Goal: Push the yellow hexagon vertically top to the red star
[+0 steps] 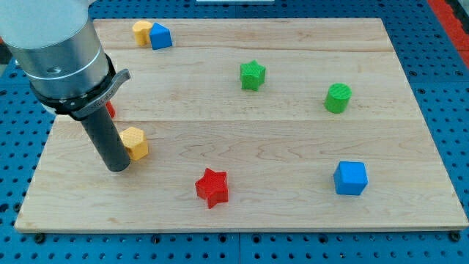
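The yellow hexagon (135, 142) lies on the wooden board (293, 191) at the view's left. My tip (117, 168) rests on the board touching the hexagon's lower left side. The red star (212, 187) lies lower and to the right of the hexagon, near the board's bottom edge. The arm's grey body fills the view's top left corner.
A yellow block (141, 32) and a blue triangle (160, 36) sit touching at the top left. A green star (252, 75) and a green cylinder (338, 97) lie upper right. A blue cube (350, 178) lies lower right. A red block (110, 110) peeks from behind the rod.
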Robot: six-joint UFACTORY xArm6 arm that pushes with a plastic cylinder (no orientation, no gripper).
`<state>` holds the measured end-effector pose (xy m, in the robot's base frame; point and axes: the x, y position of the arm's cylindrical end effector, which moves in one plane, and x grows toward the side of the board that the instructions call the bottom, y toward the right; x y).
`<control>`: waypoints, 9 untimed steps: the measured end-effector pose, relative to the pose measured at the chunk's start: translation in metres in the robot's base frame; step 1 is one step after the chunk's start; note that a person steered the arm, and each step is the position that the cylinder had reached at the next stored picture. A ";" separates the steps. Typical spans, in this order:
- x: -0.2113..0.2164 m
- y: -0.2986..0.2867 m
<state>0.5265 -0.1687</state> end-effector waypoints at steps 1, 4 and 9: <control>0.000 0.026; -0.025 0.076; -0.072 -0.012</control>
<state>0.4543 -0.1807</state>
